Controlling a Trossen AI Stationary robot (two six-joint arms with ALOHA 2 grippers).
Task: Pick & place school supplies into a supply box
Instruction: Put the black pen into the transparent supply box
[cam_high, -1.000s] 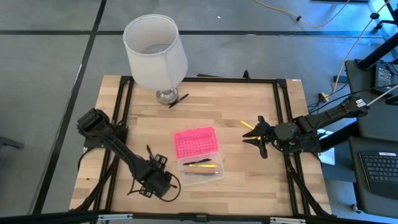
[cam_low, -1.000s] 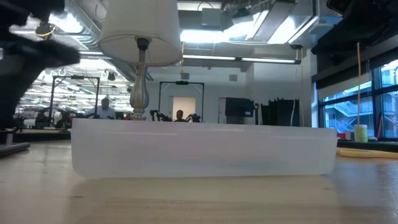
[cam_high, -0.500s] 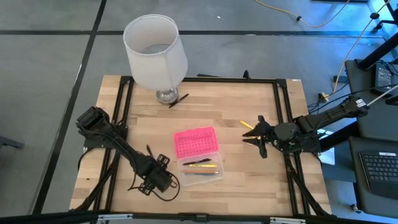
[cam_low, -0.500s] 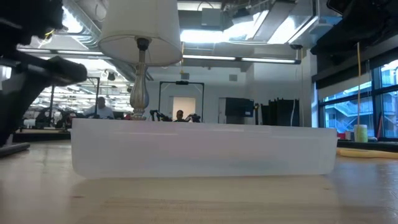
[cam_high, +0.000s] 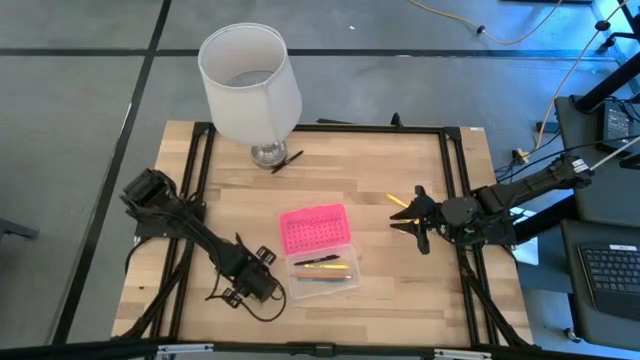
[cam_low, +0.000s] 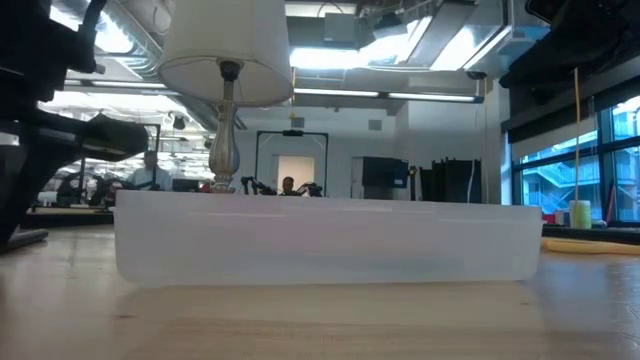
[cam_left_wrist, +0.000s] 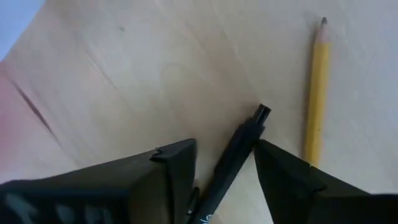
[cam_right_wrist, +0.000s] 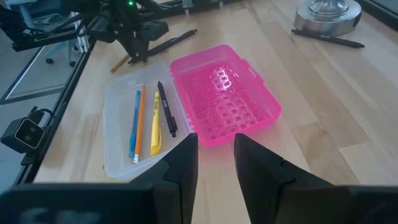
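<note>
**Around the work area: lamp, cables, desk gear, people in the room behind**

From my high camera I see a lamp with a white shade (cam_high: 249, 84) at the far left of the wooden table (cam_high: 360, 170), its shiny metal base (cam_high: 267, 153) sitting just inside the black frame (cam_high: 448, 160) that runs round the tabletop. The grey floor (cam_high: 80, 100) lies beyond, with a yellow cable (cam_high: 500, 38) trailing across it at the far right. A keyboard (cam_high: 610, 275) sits off the table's right side. My low camera picks up the lamp's stem (cam_low: 226, 150), a person (cam_low: 288, 185) far back in the room, and a yellow-green bottle (cam_low: 579, 213) at the right.
</note>
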